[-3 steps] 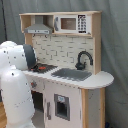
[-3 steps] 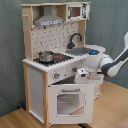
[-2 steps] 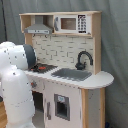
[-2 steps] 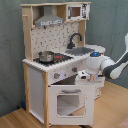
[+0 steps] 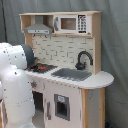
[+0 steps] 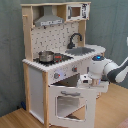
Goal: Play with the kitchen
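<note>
Watching both exterior views, I have the kitchen point(image 6: 60, 65) standing upright on the wood floor point(image 6: 17, 119), small pot point(image 6: 46, 56) on the stovetop, black faucet point(image 5: 83, 59) over the grey sink point(image 5: 71, 74). In the second exterior view the oven door point(image 6: 70, 102) stands ajar, tilted outward, and over the last second my arm point(image 6: 107, 70) has moved down in that view, bringing the claw point(image 6: 86, 79) up to the door's top edge. Whether the claw is released or clenched I cannot tell. I judge the door is the part in play, so the next move is likely swinging it.
</note>
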Tool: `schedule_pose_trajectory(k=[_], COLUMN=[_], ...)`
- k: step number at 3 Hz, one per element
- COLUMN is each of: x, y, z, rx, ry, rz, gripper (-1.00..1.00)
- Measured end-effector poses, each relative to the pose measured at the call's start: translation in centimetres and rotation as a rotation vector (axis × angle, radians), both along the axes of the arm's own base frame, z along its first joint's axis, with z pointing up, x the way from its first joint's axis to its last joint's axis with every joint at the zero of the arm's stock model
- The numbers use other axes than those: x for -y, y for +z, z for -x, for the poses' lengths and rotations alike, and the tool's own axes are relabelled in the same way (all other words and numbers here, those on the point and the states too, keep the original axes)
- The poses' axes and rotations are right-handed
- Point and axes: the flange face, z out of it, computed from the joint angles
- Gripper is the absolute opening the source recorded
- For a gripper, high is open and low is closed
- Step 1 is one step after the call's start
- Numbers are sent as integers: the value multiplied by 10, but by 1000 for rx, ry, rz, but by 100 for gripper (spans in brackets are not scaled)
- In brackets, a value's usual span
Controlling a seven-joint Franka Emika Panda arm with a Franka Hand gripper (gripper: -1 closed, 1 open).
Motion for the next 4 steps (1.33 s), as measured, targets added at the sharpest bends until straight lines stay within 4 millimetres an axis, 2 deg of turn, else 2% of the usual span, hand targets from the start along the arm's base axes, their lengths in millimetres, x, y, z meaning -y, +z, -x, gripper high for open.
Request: schedule_pose_trajectory(k=[2,4], x=[-18,-44], y=[-4,3], z=[29,58], rx=[12,33], ry=[-114,-206], rz=[-42,-135], gripper=[-100,-100])
